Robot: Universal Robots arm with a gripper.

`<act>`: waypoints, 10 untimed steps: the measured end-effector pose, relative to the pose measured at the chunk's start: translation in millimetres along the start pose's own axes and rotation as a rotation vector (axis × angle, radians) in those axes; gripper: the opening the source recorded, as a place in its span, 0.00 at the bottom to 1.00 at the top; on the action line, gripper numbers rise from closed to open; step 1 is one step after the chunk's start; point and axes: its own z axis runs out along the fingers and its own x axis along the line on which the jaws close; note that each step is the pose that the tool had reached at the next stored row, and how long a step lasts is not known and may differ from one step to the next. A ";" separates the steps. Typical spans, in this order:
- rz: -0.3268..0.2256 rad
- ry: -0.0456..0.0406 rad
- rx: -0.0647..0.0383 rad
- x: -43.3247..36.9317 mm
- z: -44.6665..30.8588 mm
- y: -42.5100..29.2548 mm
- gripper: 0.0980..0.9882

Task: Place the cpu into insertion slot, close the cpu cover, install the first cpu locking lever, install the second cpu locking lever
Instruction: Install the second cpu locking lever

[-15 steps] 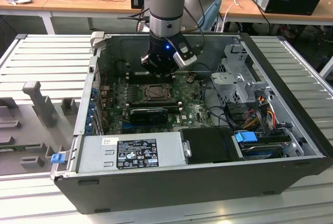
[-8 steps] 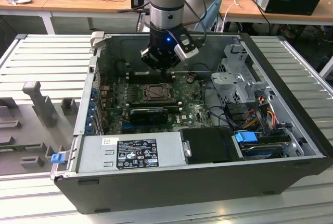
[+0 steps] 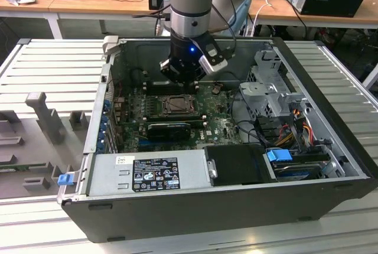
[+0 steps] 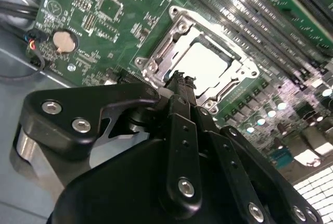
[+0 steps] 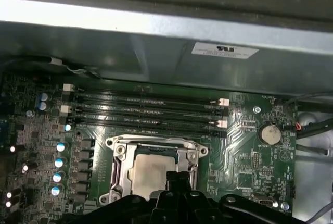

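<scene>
End effector (image 4: 179, 81) with fingers pressed together, holding nothing, poised just above the edge of the cpu cover (image 5: 120, 157). Cover lying flat over the cpu (image 5: 150, 172), seated in the insertion slot (image 3: 176, 104) on the green motherboard (image 5: 250, 156), inside the open computer case (image 3: 331, 106).

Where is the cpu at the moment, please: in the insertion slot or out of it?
In: the cpu lies flat inside the insertion slot, its metal frame around it, in both wrist views.

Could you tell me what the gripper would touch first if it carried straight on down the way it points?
Probably the cpu cover lying shut around the cpu; the gripper hangs just above it.
</scene>
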 end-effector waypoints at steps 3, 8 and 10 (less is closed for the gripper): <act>0.000 0.0000 0.000 0.4 0.1 -4.7 0.01; 0.000 0.0000 0.000 1.0 0.0 -11.5 0.01; 0.000 -0.0001 0.000 1.2 -0.1 -13.6 0.01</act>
